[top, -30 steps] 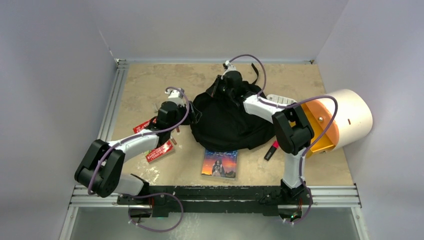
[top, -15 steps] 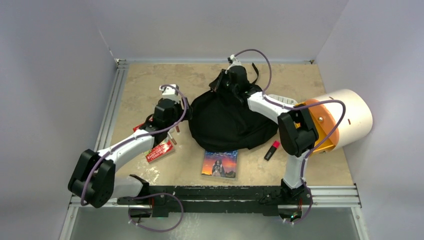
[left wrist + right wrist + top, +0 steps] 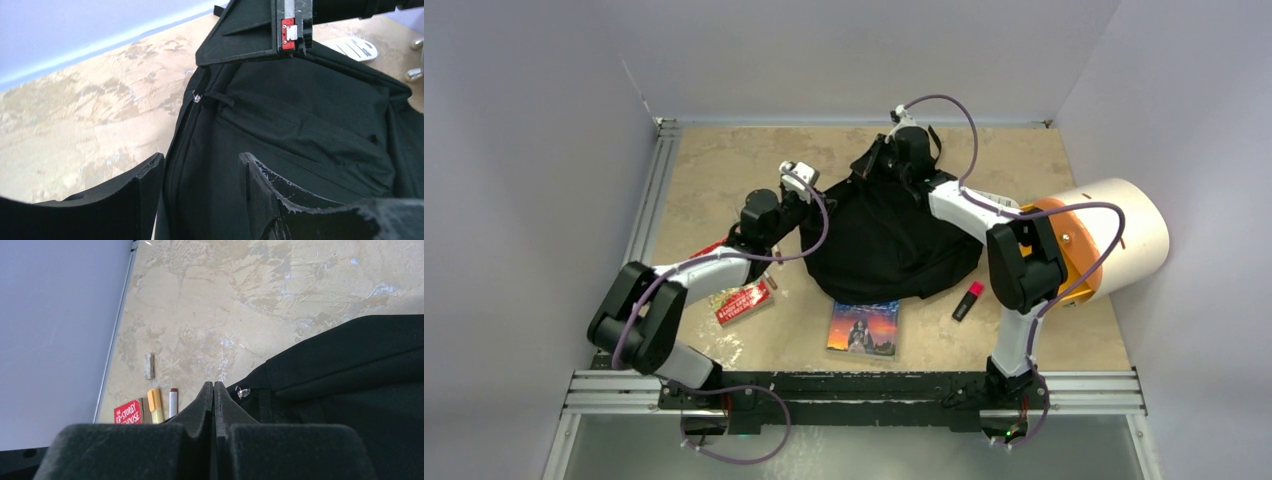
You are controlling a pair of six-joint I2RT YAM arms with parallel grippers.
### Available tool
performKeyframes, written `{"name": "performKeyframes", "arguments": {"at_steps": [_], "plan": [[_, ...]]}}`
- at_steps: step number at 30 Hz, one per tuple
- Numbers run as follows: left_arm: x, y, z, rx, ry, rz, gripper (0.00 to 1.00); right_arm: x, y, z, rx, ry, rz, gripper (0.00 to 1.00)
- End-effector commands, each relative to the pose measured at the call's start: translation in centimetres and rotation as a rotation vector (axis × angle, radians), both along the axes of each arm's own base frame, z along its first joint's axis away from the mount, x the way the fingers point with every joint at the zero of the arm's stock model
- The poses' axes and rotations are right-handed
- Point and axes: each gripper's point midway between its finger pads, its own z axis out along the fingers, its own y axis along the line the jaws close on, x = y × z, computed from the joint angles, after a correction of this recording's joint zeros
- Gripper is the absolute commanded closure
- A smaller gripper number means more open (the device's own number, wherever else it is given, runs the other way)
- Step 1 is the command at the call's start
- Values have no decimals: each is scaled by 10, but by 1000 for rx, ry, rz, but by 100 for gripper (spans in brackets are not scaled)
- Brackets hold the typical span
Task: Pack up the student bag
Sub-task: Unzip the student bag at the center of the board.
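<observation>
From centre-left of the top view, the left claw [image 3: 807,212] is spread, its fingers straddling the zip seam on the left flank of the bag [image 3: 884,250] without gripping it. The bag sits mid-tabletop [image 3: 714,165] and looks closed, with nothing packed. At its upper edge the right claw [image 3: 876,165] is pressed together; whether fabric is pinched I cannot tell. Opening the bag seems in hand, and next someone must catch the zip pull [image 3: 197,97].
</observation>
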Motion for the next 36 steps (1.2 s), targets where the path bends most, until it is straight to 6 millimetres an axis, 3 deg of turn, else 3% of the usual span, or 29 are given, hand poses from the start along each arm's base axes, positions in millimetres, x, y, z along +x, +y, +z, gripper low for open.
{"name": "performKeyframes", "arguments": {"at_steps": [1, 15, 23, 36], "plan": [[16, -28, 44, 26, -256, -129, 45, 2, -3, 46, 73, -87, 22, 100], [63, -60, 29, 111, -385, -191, 45, 7, 3, 45, 94, -79, 75, 100], [79, -72, 11, 117, -365, -205, 53, 3, 5, 48, 103, -81, 93, 100], [91, -83, 20, 80, -365, -211, 67, -1, 5, 44, 108, -70, 108, 100]]}}
